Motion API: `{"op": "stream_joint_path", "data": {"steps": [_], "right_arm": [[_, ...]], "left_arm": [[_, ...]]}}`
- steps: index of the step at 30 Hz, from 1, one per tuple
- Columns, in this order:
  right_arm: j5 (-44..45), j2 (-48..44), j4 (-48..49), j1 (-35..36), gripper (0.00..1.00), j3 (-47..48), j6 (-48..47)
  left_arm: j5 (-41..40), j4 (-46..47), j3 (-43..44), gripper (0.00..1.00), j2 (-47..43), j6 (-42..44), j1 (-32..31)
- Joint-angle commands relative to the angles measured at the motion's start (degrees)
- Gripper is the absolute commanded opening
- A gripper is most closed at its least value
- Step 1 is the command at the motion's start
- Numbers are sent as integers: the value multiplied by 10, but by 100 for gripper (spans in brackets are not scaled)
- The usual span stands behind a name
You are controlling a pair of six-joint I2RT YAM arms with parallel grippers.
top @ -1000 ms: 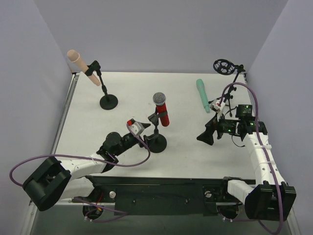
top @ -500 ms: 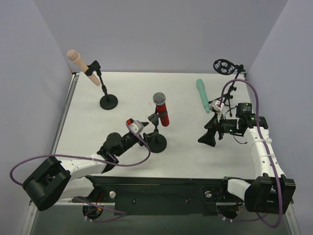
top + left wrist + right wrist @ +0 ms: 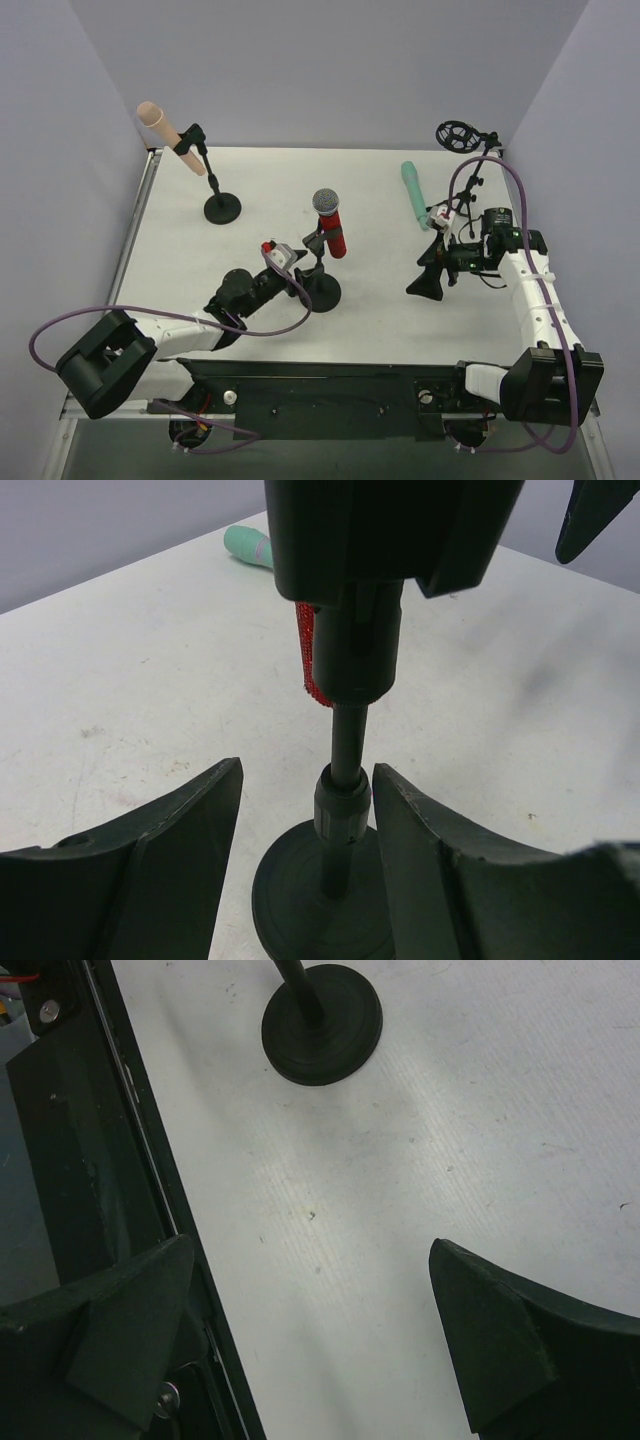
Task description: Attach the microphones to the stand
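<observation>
Left tool (image 3: 308, 780): set half-open around thin black metal stand pole (image 3: 347, 735), not touching, probably for steadying | Right tool (image 3: 310, 1250): held wide open, empty.

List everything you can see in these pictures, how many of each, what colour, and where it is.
Pink microphone: one, pale pink, clipped in the black far-left stand.
Red microphone: one, red, silver head, in the black centre stand.
Teal microphone: one, teal, lying on the white table, far right.
Corner stand: one, black, far-right corner, round clip empty.
Cables: two, purple, one along each arm.
Left gripper: black, open, fingers either side of the centre stand's pole.
Right gripper: black, open, above bare table.
</observation>
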Motion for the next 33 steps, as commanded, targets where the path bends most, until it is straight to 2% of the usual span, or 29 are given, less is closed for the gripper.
{"op": "stream_joint_path", "data": {"steps": [1, 8, 12, 16, 17, 18, 23, 29, 33], "right_arm": [[-27, 19, -76, -5, 98, 31, -66], [-38, 60, -185, -5, 96, 69, -171], [-47, 90, -280, -5, 95, 94, -277], [-58, 131, -437, -5, 94, 123, -447], [-58, 136, -438, -4, 93, 128, -435], [-58, 143, -437, -4, 91, 129, -432], [-54, 136, -438, -2, 90, 130, -438], [-51, 130, -437, -2, 89, 131, -439], [-51, 126, -438, -1, 89, 130, -439]], "left_arm": [[2, 52, 34, 62, 12, -21, -3], [6, 62, 54, 54, 35, -32, -4], [-1, 65, 64, 48, 47, -31, -5], [1, 66, 73, 25, 56, -30, -5], [3, 66, 74, 2, 56, -29, -5], [3, 66, 74, 0, 54, -26, -5], [-16, 59, 60, 0, 14, -4, 17], [-22, 37, 45, 0, -54, -31, 143], [-84, 15, 49, 0, -80, 7, 207]]}}
